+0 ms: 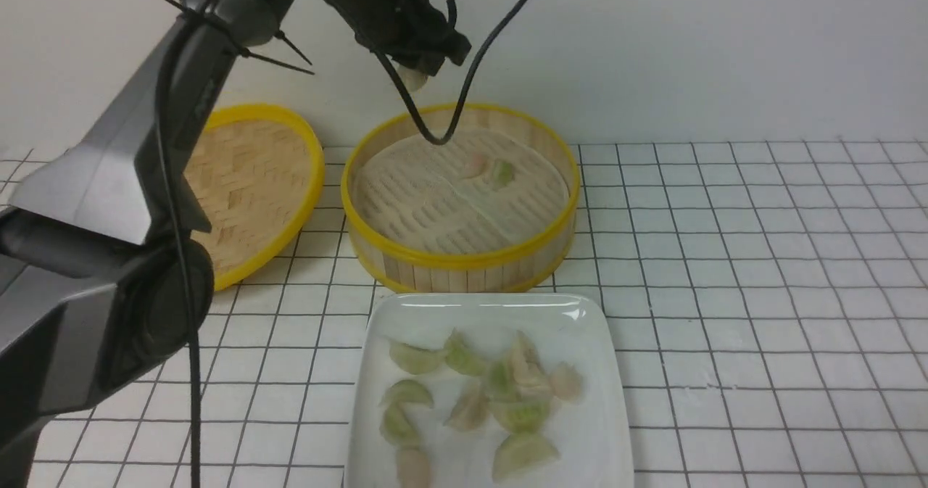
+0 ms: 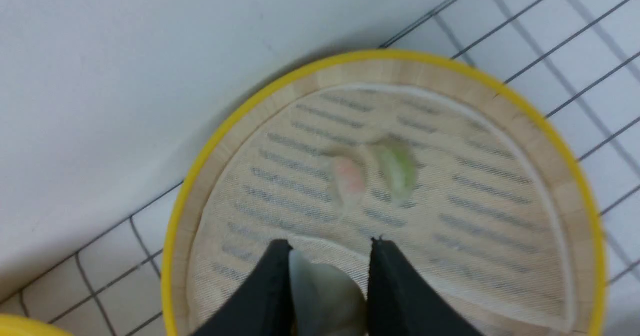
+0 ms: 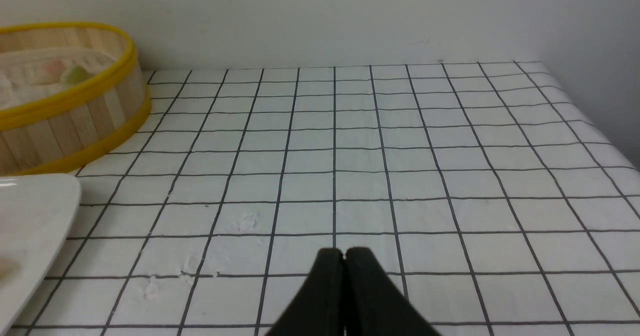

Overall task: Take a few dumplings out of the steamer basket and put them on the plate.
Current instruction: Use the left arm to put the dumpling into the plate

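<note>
Front view: the steamer basket [image 1: 464, 259] stands on the grid-checked tablecloth [image 1: 725, 256], near the back wall. Its pale liner carries a pinkish dumpling [image 1: 475, 163] and a green dumpling [image 1: 502, 172], side by side towards the far side. Above the basket's far rim, the left gripper [image 1: 415, 67] hangs in the air, closed on a pale dumpling [image 1: 413, 78] that pokes out below the black fingers. The woven lid [image 1: 246, 183] lies to the left of the basket, its hollow side showing. Just in front of the basket sits the white square plate [image 1: 486, 301], which holds a loose scatter of green and pinkish-white dumplings [image 1: 520, 415], some overlapping.

Left wrist view: the pale dumpling [image 2: 325, 296] sits pinched between the two black fingers [image 2: 270, 281], over the liner, apart from the pink and green pair.

Right wrist view: the right gripper [image 3: 344, 253] has its fingers pressed together, holding nothing, low over the tablecloth. The basket and a corner of the plate lie off to one side.
</note>
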### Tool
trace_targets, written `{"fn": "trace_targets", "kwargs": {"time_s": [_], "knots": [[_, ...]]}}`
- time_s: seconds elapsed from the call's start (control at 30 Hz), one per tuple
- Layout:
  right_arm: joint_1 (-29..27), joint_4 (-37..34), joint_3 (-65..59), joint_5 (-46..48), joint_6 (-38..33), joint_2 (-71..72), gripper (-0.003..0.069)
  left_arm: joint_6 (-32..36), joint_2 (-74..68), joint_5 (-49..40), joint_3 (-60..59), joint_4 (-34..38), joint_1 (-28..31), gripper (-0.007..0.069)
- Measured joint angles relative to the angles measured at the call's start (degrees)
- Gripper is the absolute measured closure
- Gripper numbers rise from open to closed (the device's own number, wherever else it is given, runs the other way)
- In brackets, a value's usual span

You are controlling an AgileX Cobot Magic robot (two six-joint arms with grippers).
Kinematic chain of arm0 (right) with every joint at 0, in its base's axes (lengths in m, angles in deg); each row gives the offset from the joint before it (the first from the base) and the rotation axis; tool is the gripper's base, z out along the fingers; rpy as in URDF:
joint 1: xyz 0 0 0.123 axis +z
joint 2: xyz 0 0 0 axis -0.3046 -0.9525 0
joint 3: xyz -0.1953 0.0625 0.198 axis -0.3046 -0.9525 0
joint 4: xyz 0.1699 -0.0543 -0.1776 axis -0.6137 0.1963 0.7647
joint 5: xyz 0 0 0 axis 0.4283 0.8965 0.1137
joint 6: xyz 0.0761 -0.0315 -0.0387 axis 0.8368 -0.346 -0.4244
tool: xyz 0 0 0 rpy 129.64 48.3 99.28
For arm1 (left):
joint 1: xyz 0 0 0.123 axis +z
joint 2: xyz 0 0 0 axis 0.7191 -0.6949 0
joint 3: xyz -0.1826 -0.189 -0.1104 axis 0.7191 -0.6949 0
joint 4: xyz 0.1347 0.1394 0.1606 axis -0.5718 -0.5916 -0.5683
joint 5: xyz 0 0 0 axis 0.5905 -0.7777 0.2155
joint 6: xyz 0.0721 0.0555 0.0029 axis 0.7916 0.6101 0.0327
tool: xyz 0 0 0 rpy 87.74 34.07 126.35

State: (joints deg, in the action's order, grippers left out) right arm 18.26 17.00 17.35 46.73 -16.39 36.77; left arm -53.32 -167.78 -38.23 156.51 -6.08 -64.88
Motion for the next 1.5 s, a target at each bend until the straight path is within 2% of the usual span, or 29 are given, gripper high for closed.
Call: {"fn": "trace_targets", "kwargs": {"time_s": [0.17,0.33,0.4,0.6,0.77,0.9,1.0,1.13,1.17,1.2,1.27,1.33,1.4,1.47,1.5], "knots": [[0.00,0.00,0.00,0.00,0.00,0.00,0.0673,-2.82,6.93,0.00,-6.05,3.22,-0.59,0.0459],[0.00,0.00,0.00,0.00,0.00,0.00,0.0673,-4.81,20.80,0.17,-28.51,3.23,-2.88,0.0459],[0.00,0.00,0.00,0.00,0.00,0.00,0.0673,-4.99,27.41,0.17,-41.02,3.63,-4.58,0.0459],[0.00,0.00,0.00,0.00,0.00,0.00,0.0673,-4.99,34.44,0.69,-65.90,4.51,-11.07,0.0459],[0.00,0.00,0.00,0.00,0.00,0.00,0.0673,-4.99,32.76,6.84,-74.84,5.44,-15.76,0.0460],[0.00,0.00,0.00,0.00,0.00,0.00,0.0673,-4.99,29.53,9.31,-76.15,5.78,-18.18,0.0456],[0.00,0.00,0.00,0.00,0.00,0.00,0.0673,-4.99,27.92,9.82,-76.15,5.83,-18.83,0.0400],[0.00,0.00,0.00,0.00,0.00,0.00,0.0673,-5.04,26.85,10.98,-76.15,5.89,-19.00,0.0219],[0.00,0.00,0.00,0.00,0.00,0.00,0.0673,-5.04,26.85,10.98,-76.15,5.89,-19.00,0.0212],[0.00,0.00,0.00,0.00,0.00,0.00,0.0673,-5.10,26.85,10.78,-75.73,5.89,-19.00,0.0170],[0.00,0.00,0.00,0.00,0.00,0.00,0.0673,-5.41,26.85,10.13,-74.84,5.89,-19.00,0.0158],[0.00,0.00,0.00,0.00,0.00,0.00,0.0673,-5.95,27.09,6.89,-72.53,5.89,-19.00,0.0207],[0.00,0.00,0.00,0.00,0.00,0.00,0.0673,-6.34,28.32,5.41,-71.75,5.89,-18.94,0.0305],[0.00,0.00,0.00,0.00,0.00,0.00,0.0673,-6.63,31.07,4.94,-71.52,5.40,-18.94,0.0452],[0.00,0.00,0.00,0.00,0.00,0.00,0.0673,-6.70,31.07,4.94,-71.52,5.44,-18.94,0.0467]]}}
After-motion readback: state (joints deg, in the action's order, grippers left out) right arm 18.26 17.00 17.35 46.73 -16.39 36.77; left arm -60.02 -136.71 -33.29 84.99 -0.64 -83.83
